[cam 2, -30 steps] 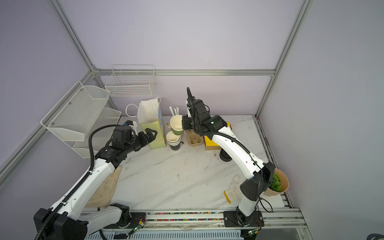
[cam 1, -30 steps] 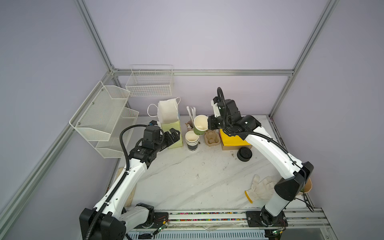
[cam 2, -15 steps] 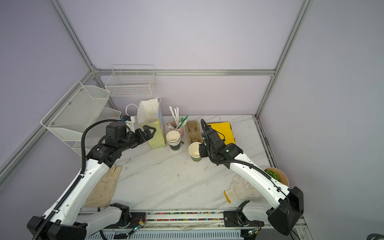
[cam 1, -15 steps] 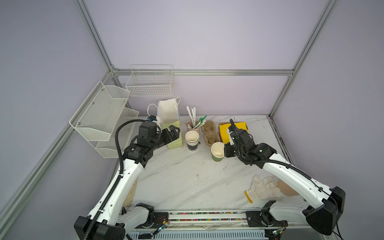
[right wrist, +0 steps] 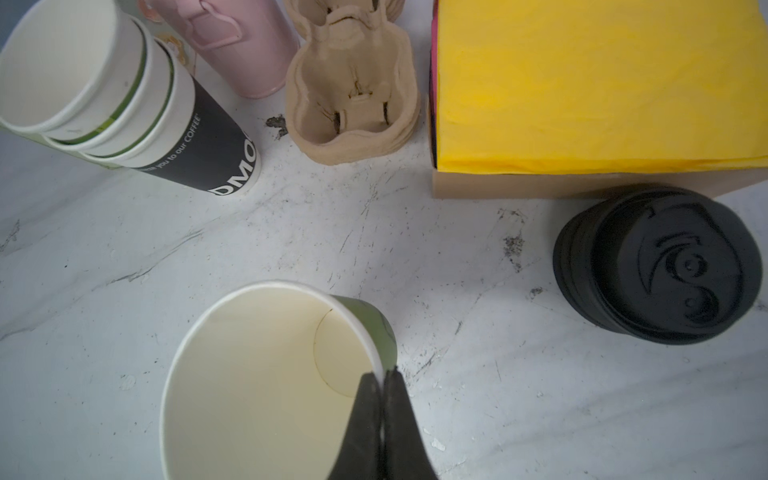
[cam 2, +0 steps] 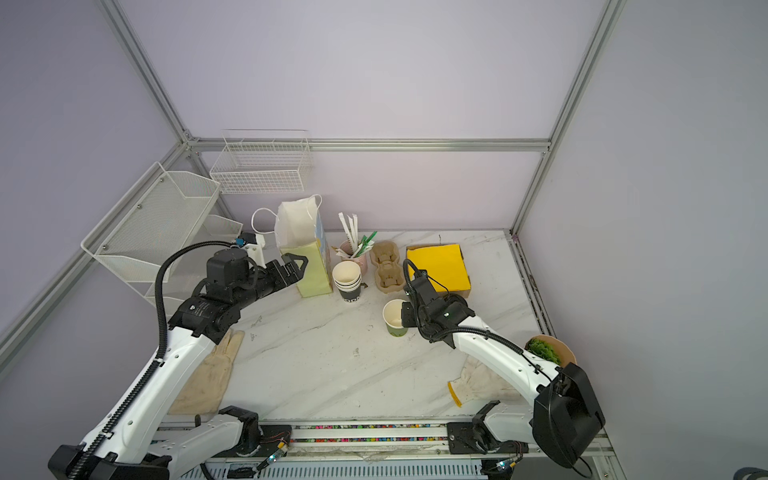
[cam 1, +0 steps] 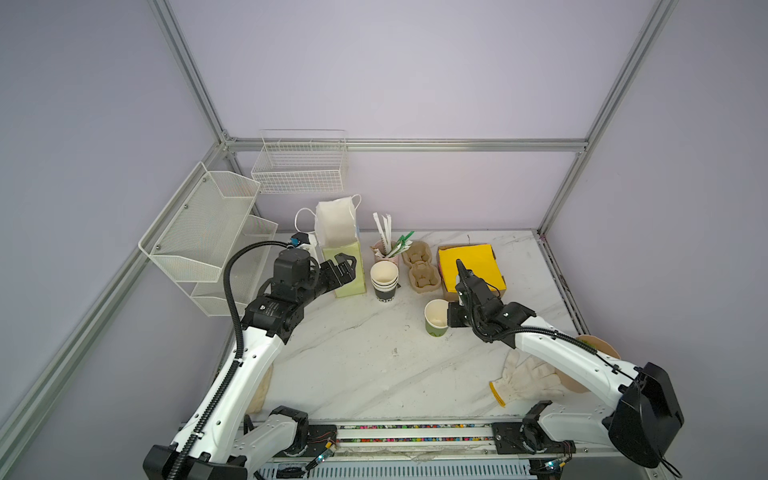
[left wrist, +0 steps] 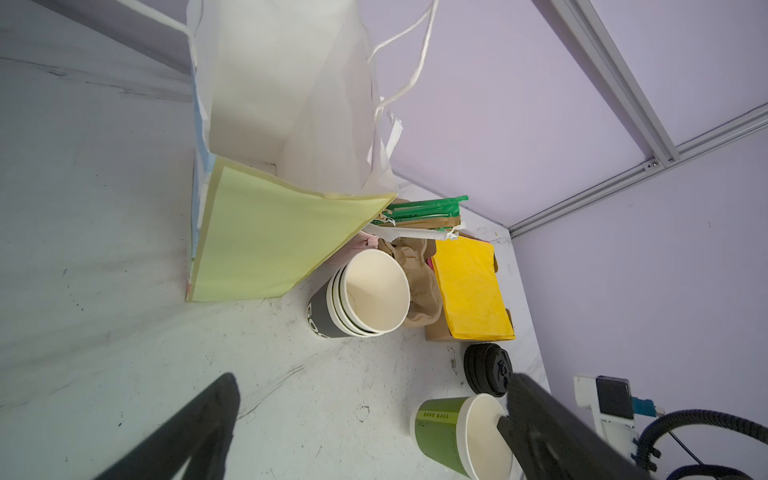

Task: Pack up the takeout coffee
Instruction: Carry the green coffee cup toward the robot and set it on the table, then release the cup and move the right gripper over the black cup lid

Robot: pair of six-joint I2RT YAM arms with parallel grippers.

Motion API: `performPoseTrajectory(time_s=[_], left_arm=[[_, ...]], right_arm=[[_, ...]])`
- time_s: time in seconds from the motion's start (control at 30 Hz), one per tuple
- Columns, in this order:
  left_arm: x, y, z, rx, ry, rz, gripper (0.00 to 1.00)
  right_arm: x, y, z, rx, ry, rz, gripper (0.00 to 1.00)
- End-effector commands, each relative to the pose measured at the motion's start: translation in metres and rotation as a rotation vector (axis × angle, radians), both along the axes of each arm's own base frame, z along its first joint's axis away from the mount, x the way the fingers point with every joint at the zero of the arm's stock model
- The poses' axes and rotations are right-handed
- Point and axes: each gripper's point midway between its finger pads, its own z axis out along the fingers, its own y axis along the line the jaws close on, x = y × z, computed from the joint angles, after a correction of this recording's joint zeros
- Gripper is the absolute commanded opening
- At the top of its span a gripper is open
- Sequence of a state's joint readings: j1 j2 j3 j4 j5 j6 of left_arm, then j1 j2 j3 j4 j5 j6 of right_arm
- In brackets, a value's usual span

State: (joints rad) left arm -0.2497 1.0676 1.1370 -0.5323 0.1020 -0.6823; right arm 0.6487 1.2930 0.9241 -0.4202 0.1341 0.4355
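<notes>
takeout coffee (cam 1: 435,326), tapered green paper

Both arms, seen from above: the left arm (cam 1: 249,365) rises steeply from its base and bends forward, its wrist about level, and the left gripper (cam 1: 347,269) has its 2 fingers spread wide with nothing between them. The right arm (cam 1: 557,353) stretches low toward the middle. The right gripper (cam 1: 449,316) pinches the rim of the green paper cup (cam 1: 435,326), 1 finger inside and 1 outside.
</notes>
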Motion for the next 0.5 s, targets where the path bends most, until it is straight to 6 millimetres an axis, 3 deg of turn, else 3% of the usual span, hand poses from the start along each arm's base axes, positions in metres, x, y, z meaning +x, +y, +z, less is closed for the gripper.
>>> performPoseTrajectory(time_s=[0.0, 0.2, 0.37, 0.47], left_arm=[[0.001, 0.003, -0.004, 0.039, -0.029, 0.0, 1.0], [-0.001, 0.009, -0.003, 0.054, -0.041, 0.025, 1.0], [-0.002, 0.009, -0.003, 0.055, -0.043, 0.025, 1.0], [-0.004, 0.008, -0.002, 0.053, -0.047, 0.023, 1.0]], right_arm=[[0.007, -0.001, -0.004, 0.024, 0.003, -0.029, 0.0], [0.005, 0.0, -0.022, 0.032, 0.04, -0.032, 0.0], [0.004, -0.001, -0.024, 0.04, 0.051, -0.043, 0.03], [0.004, -0.003, -0.022, 0.043, 0.057, -0.063, 0.16]])
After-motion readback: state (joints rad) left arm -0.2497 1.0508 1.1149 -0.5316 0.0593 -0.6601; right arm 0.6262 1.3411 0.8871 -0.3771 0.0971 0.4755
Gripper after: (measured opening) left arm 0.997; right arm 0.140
